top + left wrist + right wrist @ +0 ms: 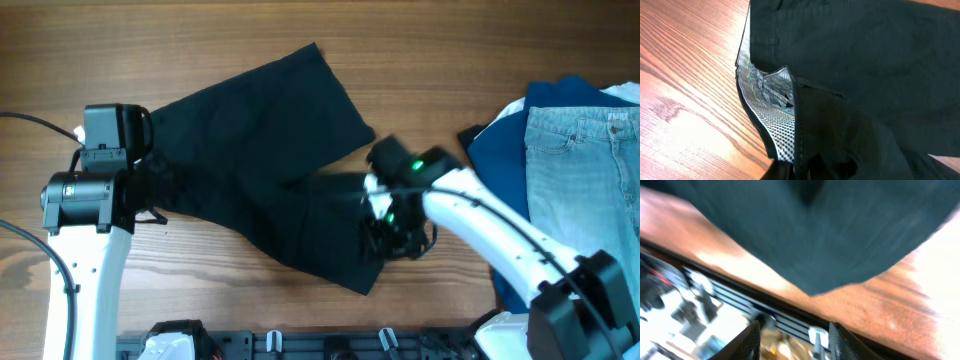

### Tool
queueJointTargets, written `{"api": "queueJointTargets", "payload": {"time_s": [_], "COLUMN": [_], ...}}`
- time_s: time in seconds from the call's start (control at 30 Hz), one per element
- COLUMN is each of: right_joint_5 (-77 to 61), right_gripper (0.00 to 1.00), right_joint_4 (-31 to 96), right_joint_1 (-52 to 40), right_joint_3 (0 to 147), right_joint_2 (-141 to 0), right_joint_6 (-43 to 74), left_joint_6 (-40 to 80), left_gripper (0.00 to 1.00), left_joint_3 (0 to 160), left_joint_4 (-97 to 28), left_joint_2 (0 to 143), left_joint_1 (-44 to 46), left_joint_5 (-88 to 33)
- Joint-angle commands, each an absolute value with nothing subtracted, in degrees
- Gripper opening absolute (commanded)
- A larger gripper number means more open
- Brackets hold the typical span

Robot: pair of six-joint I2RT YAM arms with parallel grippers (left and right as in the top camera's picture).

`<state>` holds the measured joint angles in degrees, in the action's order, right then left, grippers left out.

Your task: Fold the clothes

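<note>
Across the middle of the wooden worktop (480,50) lies the black shorts-like garment (260,130), spread out and rumpled, one leg angled to the far side and the other to the near side. At the right end, apart from it, light blue jeans (580,170) rest on a royal blue garment (500,150). Left pincer (150,195) sits at the black garment's left edge by the waistband, whose pale patterned lining (767,85) is turned outward, grip cannot be told; right pincer (794,327) over the near leg, fingers spread with nothing between, view blurred.
</note>
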<state>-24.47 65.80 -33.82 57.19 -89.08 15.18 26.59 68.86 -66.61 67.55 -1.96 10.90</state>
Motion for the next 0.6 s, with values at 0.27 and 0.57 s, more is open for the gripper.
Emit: {"api": "queueJointTargets", "payload": {"time_s": [0.27,0.57], "right_joint_5": [-12.3,-12.9], "right_gripper": [0.79,0.54], "right_joint_4": [48.1,49.4], "right_joint_1": [-43.7,-43.7], "right_joint_3": [50.0,50.0], "right_joint_2": [-96.7,-101.3], "right_joint_6": [17.0,21.4], "left_joint_6": [25.9,25.9], "left_gripper": [0.05,0.05], "left_joint_3": [69.7,69.7], "left_joint_4": [-65.6,-65.1], "left_joint_2": [67.7,67.7], "left_joint_1": [-1.8,-1.8], "left_joint_5": [12.0,11.0]}}
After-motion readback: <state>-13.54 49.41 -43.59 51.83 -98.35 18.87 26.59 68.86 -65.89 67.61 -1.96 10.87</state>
